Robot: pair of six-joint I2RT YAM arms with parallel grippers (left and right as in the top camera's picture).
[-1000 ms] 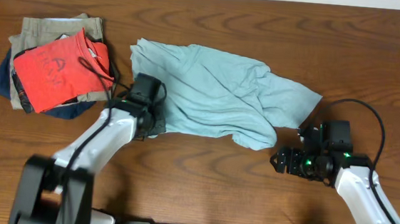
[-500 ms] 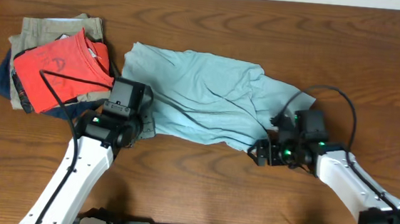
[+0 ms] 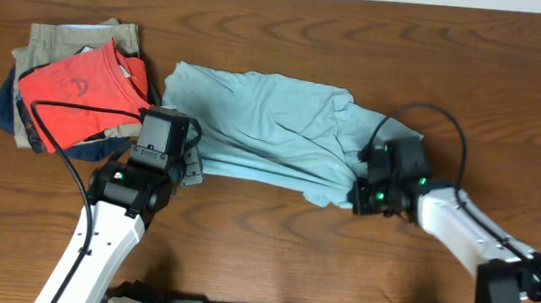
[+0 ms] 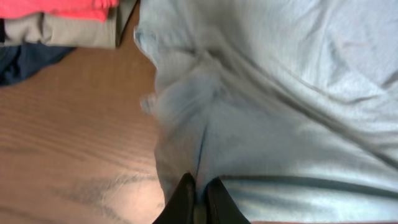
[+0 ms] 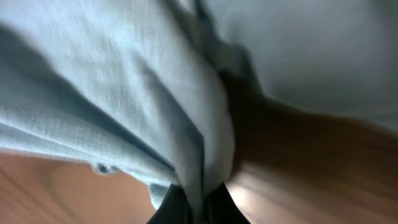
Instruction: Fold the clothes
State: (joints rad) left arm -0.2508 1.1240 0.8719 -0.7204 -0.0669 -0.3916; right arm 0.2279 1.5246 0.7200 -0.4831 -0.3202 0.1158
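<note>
Together, left gripper [image 4: 198, 191] and right gripper [image 5: 196, 200] pinch one garment [image 3: 273, 123].

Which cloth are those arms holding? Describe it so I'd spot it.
On the wooden table, right of the stacked pile, one garment lies spread out, pinched by the left gripper and right gripper. Unlike the pile's red, khaki and navy pieces, it is pale blue, plain and wrinkled.

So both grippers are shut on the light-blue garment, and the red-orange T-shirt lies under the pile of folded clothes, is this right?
Not quite. The overhead view shows the red-orange T-shirt on top of the pile of folded clothes, not under it. The rest holds: the left gripper and the right gripper are each shut on the light-blue garment.
</note>
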